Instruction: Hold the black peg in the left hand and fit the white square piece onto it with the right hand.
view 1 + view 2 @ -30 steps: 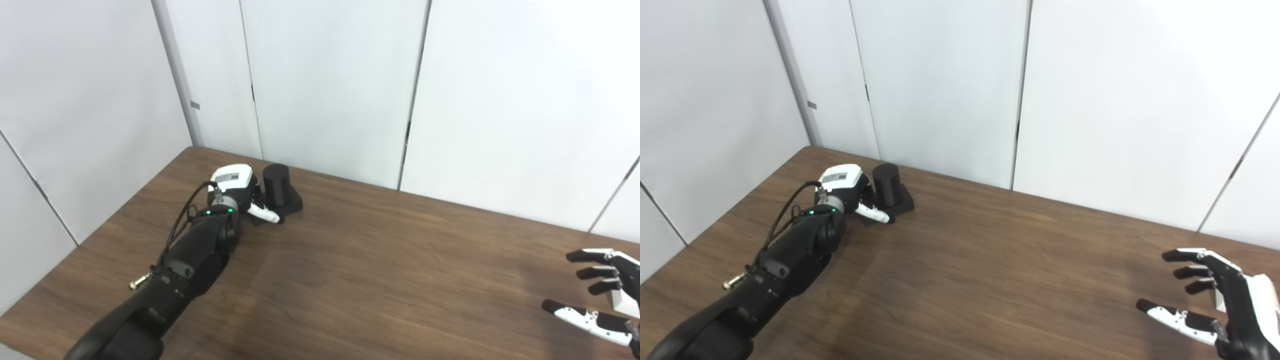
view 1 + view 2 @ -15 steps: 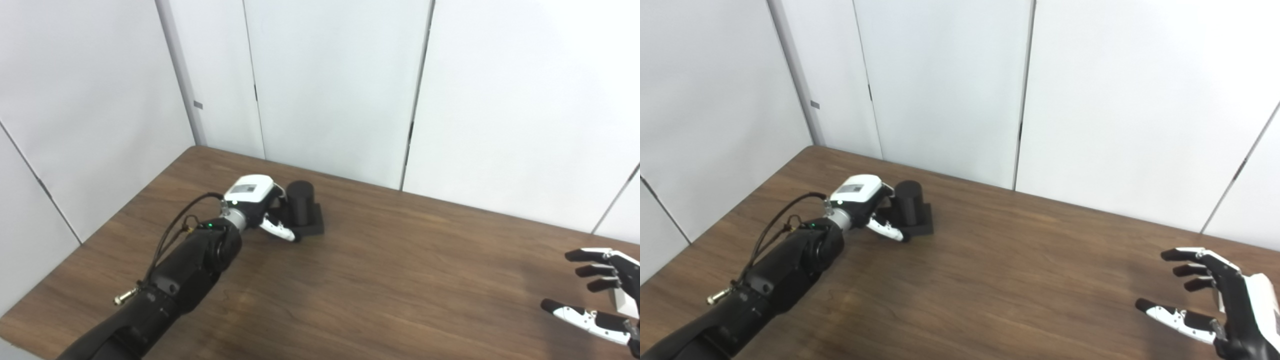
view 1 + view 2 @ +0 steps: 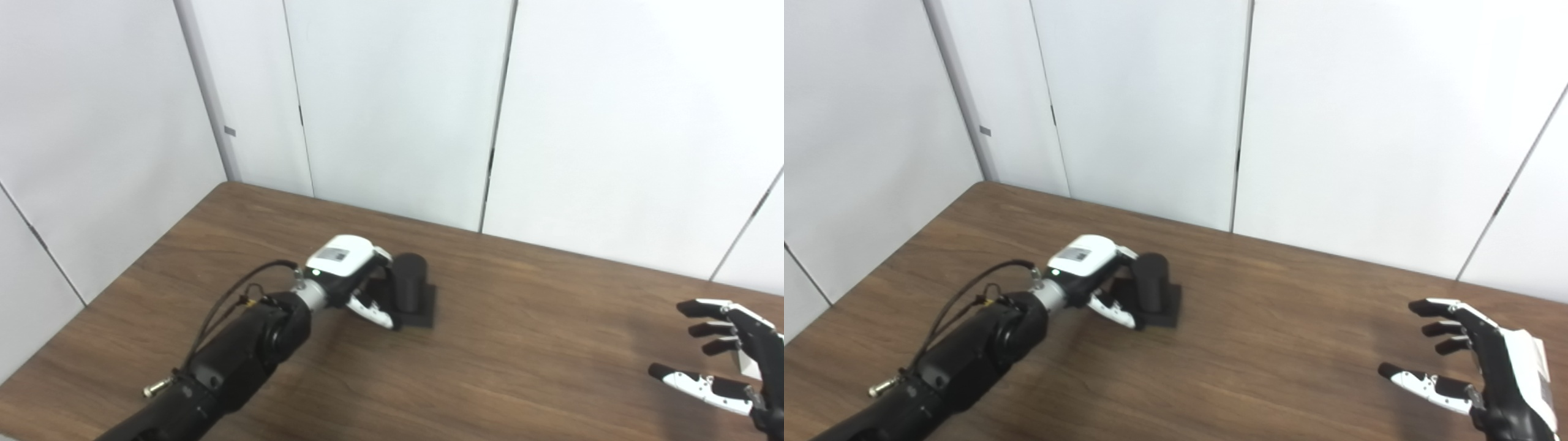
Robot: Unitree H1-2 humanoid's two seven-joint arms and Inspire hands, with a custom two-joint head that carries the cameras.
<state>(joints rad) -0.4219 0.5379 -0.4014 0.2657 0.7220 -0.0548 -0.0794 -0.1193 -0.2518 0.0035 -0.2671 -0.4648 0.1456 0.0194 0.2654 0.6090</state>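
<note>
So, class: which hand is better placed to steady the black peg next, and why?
The left hand: its fingers already wrap the black peg. The right hand hovers open, far across the table.

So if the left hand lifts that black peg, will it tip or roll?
The black peg stands upright on its flat square base, so rolling seems unlikely. It looks rigid. The left hand wraps its post, which should steady it.
</note>
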